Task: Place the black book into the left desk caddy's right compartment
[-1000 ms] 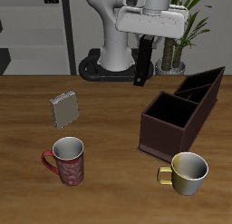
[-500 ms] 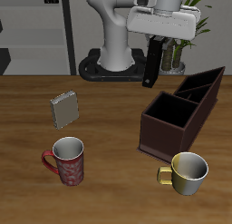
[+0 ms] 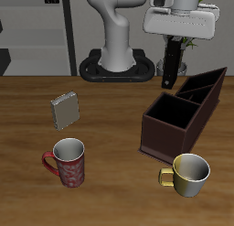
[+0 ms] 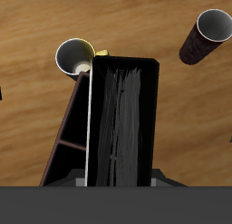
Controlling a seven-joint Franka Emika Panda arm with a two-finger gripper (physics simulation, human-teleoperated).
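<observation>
My gripper [image 3: 174, 42] is shut on the black book [image 3: 170, 66], which hangs upright below it, in the air just behind the left desk caddy [image 3: 168, 129]. The caddy is a dark brown box with inner dividers and slanted taller sides. In the wrist view the black book [image 4: 120, 121] fills the middle and hides most of the caddy [image 4: 71, 130], whose wall and a divider show beside it. The fingertips are visible on either side of the book.
A small grey book [image 3: 65, 109] stands on the table farther from the caddy. A red mug [image 3: 67, 163] stands near the front edge. A yellow-white mug [image 3: 188, 174] stands just in front of the caddy. A potted plant [image 3: 186, 47] stands behind the gripper.
My gripper has carried the black book sideways through the air toward the caddy, and the book now hangs closer above its back end. Nothing else moved.
</observation>
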